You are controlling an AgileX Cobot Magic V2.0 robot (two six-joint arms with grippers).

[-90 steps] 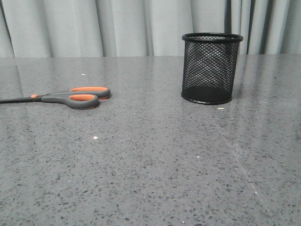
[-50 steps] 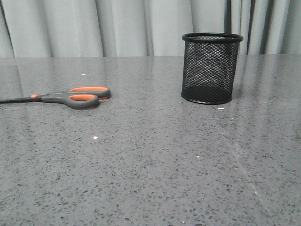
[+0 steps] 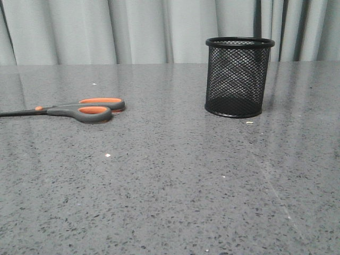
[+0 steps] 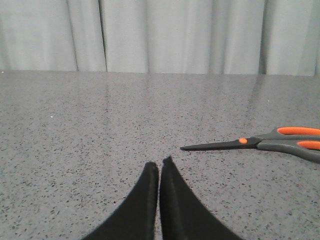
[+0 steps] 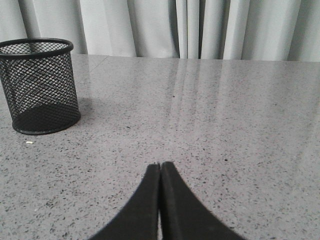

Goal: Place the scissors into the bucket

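Scissors flat on speckled grey tabletop; mesh bucket upright, well apart. My left tool and right tool pressed together, holding nothing.

No text, label, brand, number or sign can be read in any view. The scissors show only plain grey and orange handles, and the mesh bucket carries no marking on its rim or wall. The speckled table and the curtain are bare of lettering too.
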